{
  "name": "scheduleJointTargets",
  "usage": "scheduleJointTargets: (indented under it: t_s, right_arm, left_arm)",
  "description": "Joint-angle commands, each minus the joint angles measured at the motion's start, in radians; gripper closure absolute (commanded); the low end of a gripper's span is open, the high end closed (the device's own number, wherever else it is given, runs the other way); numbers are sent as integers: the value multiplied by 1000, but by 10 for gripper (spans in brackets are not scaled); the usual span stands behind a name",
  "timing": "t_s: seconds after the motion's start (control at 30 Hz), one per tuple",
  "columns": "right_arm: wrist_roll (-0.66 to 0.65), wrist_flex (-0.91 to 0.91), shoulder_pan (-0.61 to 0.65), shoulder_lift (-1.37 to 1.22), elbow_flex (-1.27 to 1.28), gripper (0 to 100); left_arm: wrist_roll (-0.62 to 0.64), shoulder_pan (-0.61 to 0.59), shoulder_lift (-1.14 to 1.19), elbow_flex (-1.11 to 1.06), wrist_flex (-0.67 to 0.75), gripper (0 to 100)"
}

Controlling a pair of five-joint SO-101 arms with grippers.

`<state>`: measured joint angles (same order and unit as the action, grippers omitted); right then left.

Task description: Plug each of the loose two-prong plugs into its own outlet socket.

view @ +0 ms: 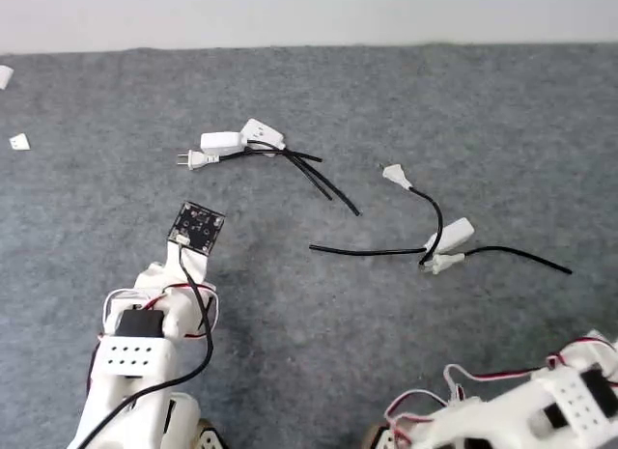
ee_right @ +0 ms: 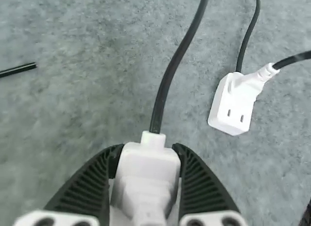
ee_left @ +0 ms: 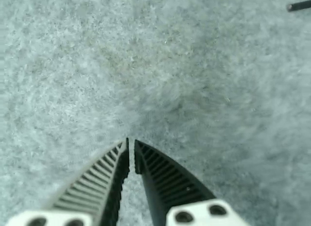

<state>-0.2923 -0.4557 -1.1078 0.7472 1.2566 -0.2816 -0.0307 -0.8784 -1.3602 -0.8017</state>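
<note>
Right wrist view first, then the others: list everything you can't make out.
- Right wrist view: the plug held in the right gripper runs off the picture's edge, so its prongs are cut off.
- Left wrist view: a black cable end is cut by the picture's edge, so whose cord it is cannot be told.
- High view: two white bits at the picture's left side are too small to identify.

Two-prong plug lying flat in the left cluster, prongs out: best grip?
Take the plug by its white body behind the prongs, left fingers across its sides, coming from above. It lies flat, prongs pointing away from its cable, so they stay free for insertion.
</note>
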Motion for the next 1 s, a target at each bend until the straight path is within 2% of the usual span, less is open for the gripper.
scheduleJointTargets:
  t_s: [0.0, 0.27, 0.37, 0.47, 0.57, 0.63, 0.77, 0.97]
  right_arm:
    - [-14, 130, -31, -107, -41, 983]
    - [-5, 140, -111, -427, -310, 903]
    - [-6, 140, -114, -549, -387, 879]
    - [-12, 108, -111, -619, -425, 796]
    - [-6, -24, -107, -624, -486, 708]
    - [3, -116, -101, -624, -549, 686]
    - [80, -306, -61, -624, -692, 718]
    - [181, -601, 104, -624, -878, 786]
  left_arm:
    - [11, 9, -12, 13, 29, 984]
    - [11, 9, -12, 13, 29, 976]
    - [11, 9, -12, 12, 29, 907]
    - [11, 9, -12, 10, 28, 821]
    - [11, 9, -12, 10, 28, 789]
    - [11, 9, -12, 10, 28, 790]
    - [11, 9, -12, 8, 28, 790]
    - [11, 11, -12, 8, 28, 790]
